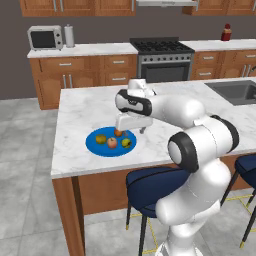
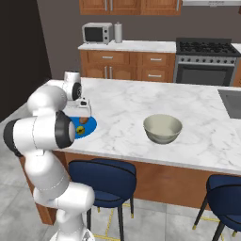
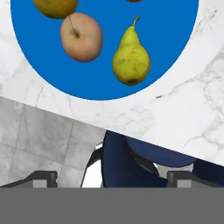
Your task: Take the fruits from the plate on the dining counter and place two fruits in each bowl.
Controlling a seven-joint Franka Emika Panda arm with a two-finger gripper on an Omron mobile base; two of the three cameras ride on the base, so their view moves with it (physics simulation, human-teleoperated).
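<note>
A bright blue plate (image 1: 100, 147) (image 2: 92, 125) (image 3: 170, 39) lies near the front left of the marble dining counter (image 1: 90, 107). On it are an olive-yellow fruit (image 1: 101, 139) (image 3: 54, 6), an orange fruit (image 1: 118, 132), a pinkish-red apple (image 1: 112, 142) (image 3: 81, 36) and a yellow-green pear (image 1: 126, 143) (image 3: 131, 56). My gripper (image 1: 131, 131) (image 2: 84, 113) (image 3: 113, 178) hangs just above the plate's right side, open, with nothing between its fingertips (image 3: 46, 177). A pale cream bowl (image 2: 162, 128) stands further right on the counter, well apart from the plate.
Dark blue stools (image 1: 150, 182) (image 2: 101, 174) (image 3: 144, 159) stand under the counter's front edge. A sink (image 1: 235, 91) is set into the counter's far right. Stove (image 1: 162, 60) and microwave (image 1: 45, 37) line the back wall.
</note>
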